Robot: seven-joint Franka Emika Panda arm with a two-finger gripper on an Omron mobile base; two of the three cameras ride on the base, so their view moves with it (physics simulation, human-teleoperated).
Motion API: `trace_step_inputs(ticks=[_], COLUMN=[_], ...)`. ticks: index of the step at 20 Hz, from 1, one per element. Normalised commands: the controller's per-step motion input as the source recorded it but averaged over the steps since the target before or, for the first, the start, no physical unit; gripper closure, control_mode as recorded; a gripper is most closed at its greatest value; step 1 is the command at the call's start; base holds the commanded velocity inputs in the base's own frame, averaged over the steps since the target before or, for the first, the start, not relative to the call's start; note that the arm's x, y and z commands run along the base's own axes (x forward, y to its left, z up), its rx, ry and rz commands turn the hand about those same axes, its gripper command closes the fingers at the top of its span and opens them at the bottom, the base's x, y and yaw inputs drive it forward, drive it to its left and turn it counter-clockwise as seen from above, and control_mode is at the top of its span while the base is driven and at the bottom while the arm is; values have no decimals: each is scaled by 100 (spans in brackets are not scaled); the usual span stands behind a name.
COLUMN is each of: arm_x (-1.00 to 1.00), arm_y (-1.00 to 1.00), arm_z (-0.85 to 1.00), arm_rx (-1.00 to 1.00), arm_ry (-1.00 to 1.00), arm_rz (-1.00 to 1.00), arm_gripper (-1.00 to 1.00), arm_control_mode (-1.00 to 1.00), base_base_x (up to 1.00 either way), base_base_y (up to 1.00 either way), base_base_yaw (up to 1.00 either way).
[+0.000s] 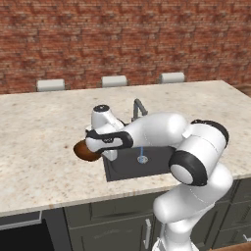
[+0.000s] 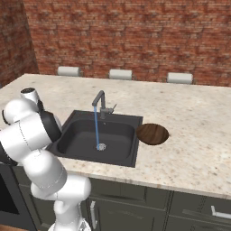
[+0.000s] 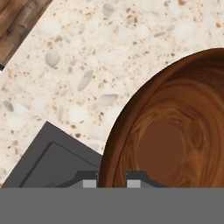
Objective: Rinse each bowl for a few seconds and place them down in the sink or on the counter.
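Observation:
One dark reddish-brown wooden bowl [image 1: 84, 151] hangs low over the beige counter [image 1: 44, 132], just left of the black sink [image 1: 147, 165]. My gripper [image 1: 98, 153] is shut on it. In the hand view the two fingertips [image 3: 89, 183] straddle the near rim of this bowl [image 3: 175, 144], with a sink corner [image 3: 48, 162] beside it. Whether the bowl touches the counter, I cannot tell. A second wooden bowl [image 2: 152, 134] rests on the counter [image 2: 189, 135] right of the sink [image 2: 81, 135]. Water [image 2: 96, 128] runs from the grey faucet [image 2: 101, 103] to the drain.
Three pale chair backs [image 1: 114, 81] line the counter's far edge, before a brick wall. Dark cabinets [image 2: 135, 207] sit under the counter. Broad bare counter lies left of the sink [image 1: 34, 162] and right of it [image 2: 198, 162]. Wooden floor [image 3: 13, 22] shows past the counter's edge.

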Motion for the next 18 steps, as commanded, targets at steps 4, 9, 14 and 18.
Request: trace_step_inputs(ticks=[4,9,14,18], arm_x=[0,0,0,0], arm_y=[8,9,6,1], arm_z=[-17,-4,-2,-9], arm_rx=[3,0,0,0], arm_ry=[0,0,0,0], arm_rz=[2,3,3,4], arm_gripper=[100,100,100,100], arm_control_mode=[-100,-100,-100,-100], base_base_x=[0,0,0,0], base_base_y=[0,0,0,0], base_base_yaw=[0,0,0,0])
